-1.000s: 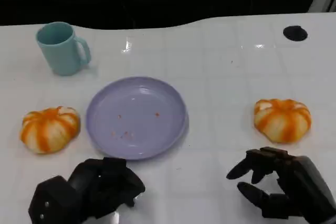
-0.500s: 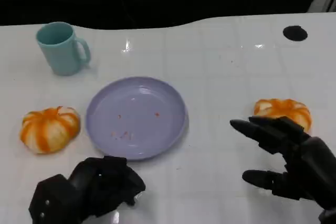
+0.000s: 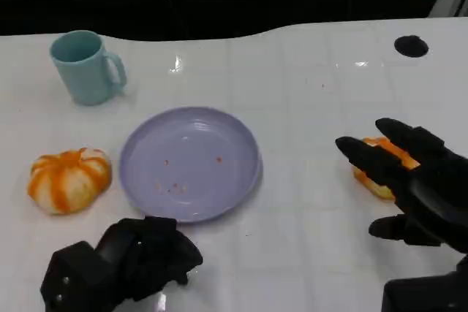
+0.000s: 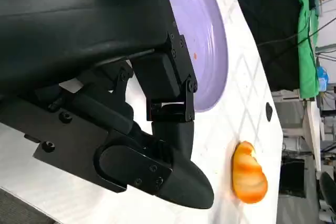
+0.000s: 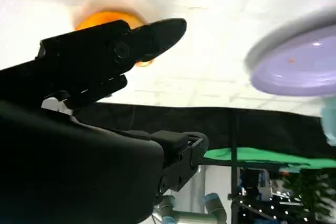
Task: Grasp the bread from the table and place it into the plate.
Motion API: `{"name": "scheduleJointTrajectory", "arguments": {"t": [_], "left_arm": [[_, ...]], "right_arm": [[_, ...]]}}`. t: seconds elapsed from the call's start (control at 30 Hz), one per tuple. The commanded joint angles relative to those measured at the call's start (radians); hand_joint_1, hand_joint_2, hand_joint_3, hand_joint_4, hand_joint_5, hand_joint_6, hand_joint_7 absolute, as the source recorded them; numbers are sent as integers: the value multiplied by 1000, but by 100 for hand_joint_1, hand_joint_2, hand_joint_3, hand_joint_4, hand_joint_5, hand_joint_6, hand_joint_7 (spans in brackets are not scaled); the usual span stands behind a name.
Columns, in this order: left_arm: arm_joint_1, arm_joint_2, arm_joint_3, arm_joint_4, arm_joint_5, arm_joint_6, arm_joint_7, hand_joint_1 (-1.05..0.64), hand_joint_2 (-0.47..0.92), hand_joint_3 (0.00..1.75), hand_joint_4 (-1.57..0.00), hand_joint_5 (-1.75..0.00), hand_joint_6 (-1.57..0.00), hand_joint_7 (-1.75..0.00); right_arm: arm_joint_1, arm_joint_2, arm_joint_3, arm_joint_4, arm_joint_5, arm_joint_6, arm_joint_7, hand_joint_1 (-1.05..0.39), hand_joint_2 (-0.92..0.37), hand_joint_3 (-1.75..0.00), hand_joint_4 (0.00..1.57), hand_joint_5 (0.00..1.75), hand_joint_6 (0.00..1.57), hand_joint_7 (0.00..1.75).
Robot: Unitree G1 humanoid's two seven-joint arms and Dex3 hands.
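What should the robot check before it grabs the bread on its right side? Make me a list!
1. Right hand open, fingers apart: ok.
2. Right hand over the right bread, the orange-striped one: ok; its fingers cover most of it.
3. Fingers touching that bread: cannot tell.
4. Purple plate has room; a few crumbs in it: ok.
5. Way from bread to plate free; the teal mug stands far off: ok.
6. Left hand out of the way, curled, near the plate's front rim: ok.
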Motion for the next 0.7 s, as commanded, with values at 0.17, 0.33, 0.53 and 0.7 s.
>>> {"name": "scheduleJointTrajectory", "arguments": {"t": [0.17,0.33,0.53,0.7], "left_arm": [[11,14,7,-9,-2,7,1,-102,89,0,-85,-155,-125,-78],[16,14,6,-21,-1,17,5,-102,88,0,-86,-156,-125,-79],[17,14,7,-22,-3,14,2,-101,87,0,-87,-155,-126,-77],[21,16,8,-25,-3,8,-1,-102,88,0,-86,-156,-125,-78]], "right_arm": [[-104,-10,46,22,-68,131,69,-51,-79,0,0,18,24,3],[-164,-2,80,71,-82,180,86,-47,-74,0,0,31,29,3],[-204,2,108,105,-74,232,109,-40,-73,0,0,36,30,2],[-230,8,120,144,-61,269,135,-33,-72,0,0,37,31,1]]}}
